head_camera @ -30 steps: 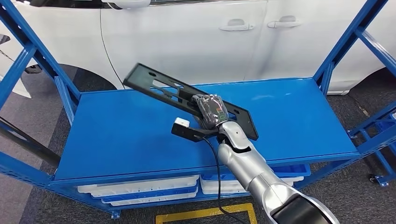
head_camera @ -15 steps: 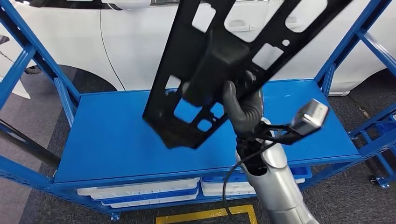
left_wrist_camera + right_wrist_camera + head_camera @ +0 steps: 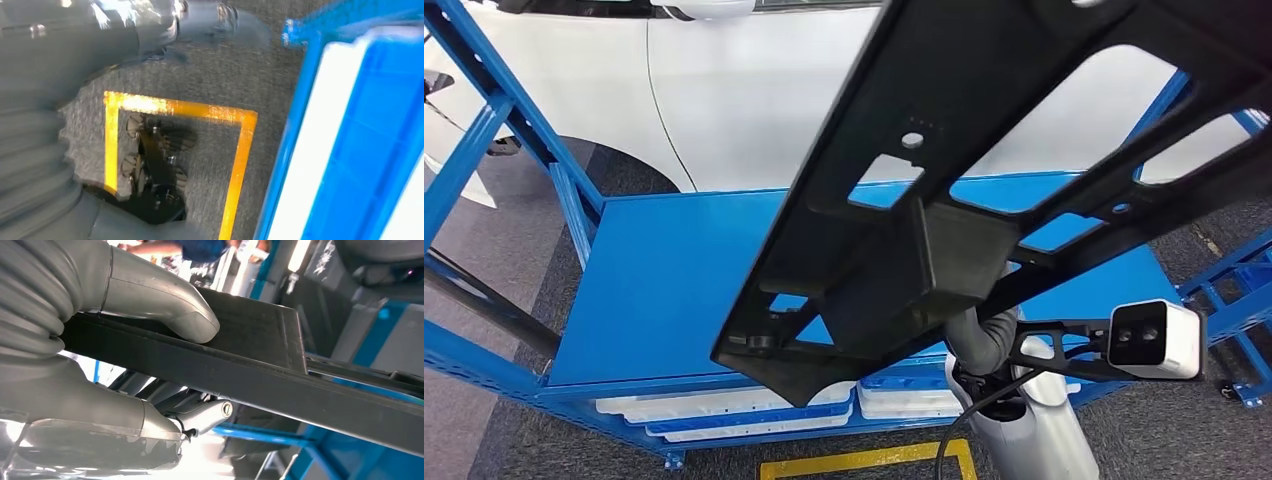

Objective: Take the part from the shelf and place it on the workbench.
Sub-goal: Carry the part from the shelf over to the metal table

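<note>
The right hand [image 3: 100, 340] grips the black part [image 3: 984, 190]: in the right wrist view the thick grey thumb [image 3: 155, 300] lies flat on one face of the black panel [image 3: 240, 360] and the darker fingers [image 3: 170, 400] close against the opposite face, so the panel sits clamped between them. Seen from the head view, the part is lifted clear of the blue shelf [image 3: 674, 280], held high and close to the camera, tilted, its long body running from lower left to upper right and covering much of the scene. Its underside shows several rectangular cut-outs and a raised box-shaped block near the middle. The silver right arm [image 3: 1024, 430] rises from below to the part, with the wrist camera [image 3: 1154, 338] on its bracket sticking out to the side. White bins [image 3: 724, 410] sit on the shelf's lower level. A white car [image 3: 724, 90] stands behind the shelf. The left wrist view looks down on grey carpet with yellow tape markings [image 3: 240, 150]; I cannot tell the left hand's state there.
</note>
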